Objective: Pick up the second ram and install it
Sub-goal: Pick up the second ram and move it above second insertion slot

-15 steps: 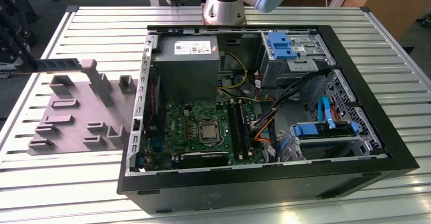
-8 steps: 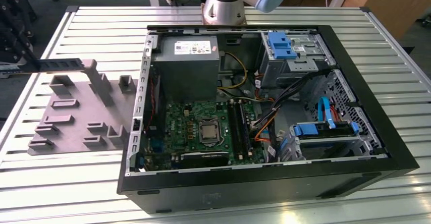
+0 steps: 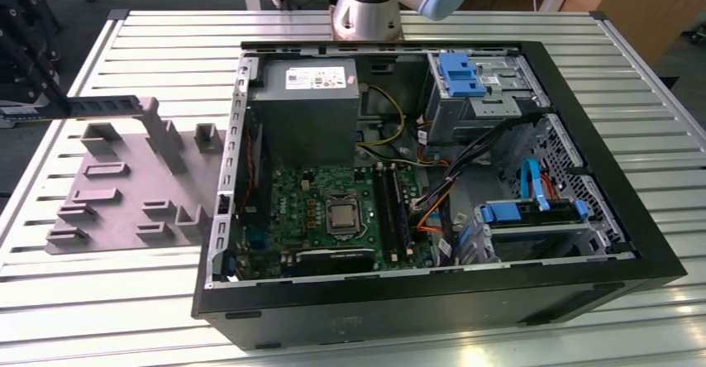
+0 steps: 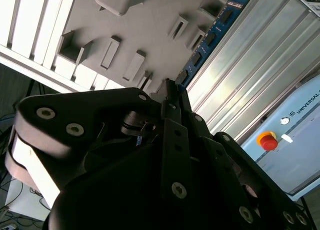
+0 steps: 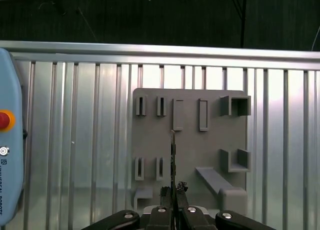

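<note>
Holding memory stick point(image 4: 211, 35) edge-on, claw point(image 5: 173, 189) pinched narrow around its middle. Stick juts ahead of claw, over grey tray point(image 5: 200, 140). Pick-up judged about done, install not yet. Seating likely demands square alignment over free black slot point(image 3: 388, 206), well apart from claw.

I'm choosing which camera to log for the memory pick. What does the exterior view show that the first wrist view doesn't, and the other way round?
Exterior view, not the first wrist view: the open computer case with its green motherboard, and the arm's base beyond it.
First wrist view, not the exterior view: the pale blue teach pendant with a red button.
Both: the slatted table, the grey fixture, and the gripper shut on the second ram, which is edge-on from the wrist and side-on in the exterior view.
</note>
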Robot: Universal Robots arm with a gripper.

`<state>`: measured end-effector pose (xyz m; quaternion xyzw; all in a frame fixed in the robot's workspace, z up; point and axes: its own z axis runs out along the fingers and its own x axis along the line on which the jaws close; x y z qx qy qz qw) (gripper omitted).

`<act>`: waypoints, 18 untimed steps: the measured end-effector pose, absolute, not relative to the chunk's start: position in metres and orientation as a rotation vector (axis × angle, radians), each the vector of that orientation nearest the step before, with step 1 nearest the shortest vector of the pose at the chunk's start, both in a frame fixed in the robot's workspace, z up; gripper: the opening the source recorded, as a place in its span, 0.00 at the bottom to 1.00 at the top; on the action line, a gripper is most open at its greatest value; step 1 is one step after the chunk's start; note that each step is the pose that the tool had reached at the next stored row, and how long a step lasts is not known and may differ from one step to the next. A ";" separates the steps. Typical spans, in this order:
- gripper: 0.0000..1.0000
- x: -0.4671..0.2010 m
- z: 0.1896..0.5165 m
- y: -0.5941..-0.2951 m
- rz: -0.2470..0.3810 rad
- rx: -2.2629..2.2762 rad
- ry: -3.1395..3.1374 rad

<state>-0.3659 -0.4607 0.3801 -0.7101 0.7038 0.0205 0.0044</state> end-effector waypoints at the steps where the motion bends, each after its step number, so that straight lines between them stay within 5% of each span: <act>1: 0.14 -0.365 0.380 -0.461 0.064 -2.225 2.205; 18: 0.14 -0.355 0.380 -0.461 0.064 -2.225 2.205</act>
